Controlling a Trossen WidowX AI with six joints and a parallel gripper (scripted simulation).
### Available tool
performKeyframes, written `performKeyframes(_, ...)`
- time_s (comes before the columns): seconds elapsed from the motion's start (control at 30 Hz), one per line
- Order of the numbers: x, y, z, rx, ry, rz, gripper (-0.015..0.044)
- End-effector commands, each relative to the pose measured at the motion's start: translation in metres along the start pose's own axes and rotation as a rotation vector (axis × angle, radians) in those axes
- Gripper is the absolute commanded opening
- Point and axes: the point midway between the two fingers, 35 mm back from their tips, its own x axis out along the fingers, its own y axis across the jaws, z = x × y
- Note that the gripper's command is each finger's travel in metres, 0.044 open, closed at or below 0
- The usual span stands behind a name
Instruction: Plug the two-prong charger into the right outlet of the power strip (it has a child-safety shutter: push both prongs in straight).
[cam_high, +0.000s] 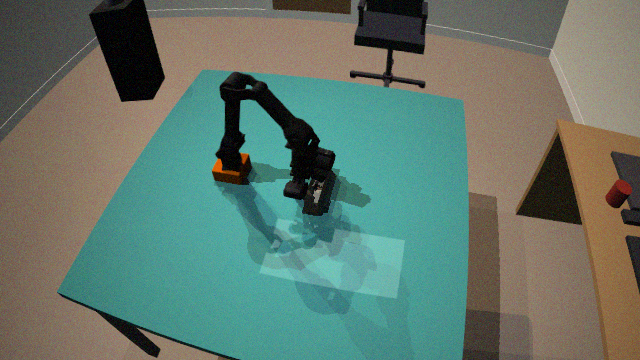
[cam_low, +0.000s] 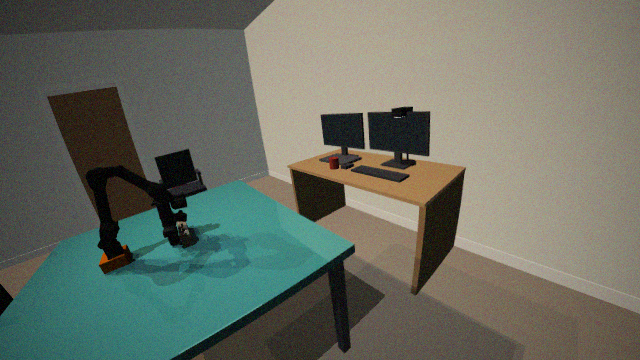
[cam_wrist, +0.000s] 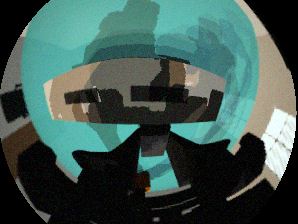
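The power strip is a glossy grey-brown bar standing on the table. In the wrist view two dark outlet areas show on it, a left outlet and a right outlet. My gripper is beside the strip, on the robot base's side, and shut on the charger. The dark grey charger shows between the fingers, roughly in line with the right outlet. Its prongs are not visible, and contact with the strip cannot be told.
The teal table carries the arm's orange base. A pale light patch and arm shadows cross the table. A wooden desk and an office chair stand beyond the table.
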Motion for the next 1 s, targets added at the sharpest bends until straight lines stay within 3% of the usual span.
performKeyframes(0.0, -0.001, -0.001, 0.0029, 0.004, -0.005, -0.005, 0.0)
performKeyframes(0.97, -0.0016, -0.0011, 0.0124, 0.004, -0.006, -0.005, 0.0)
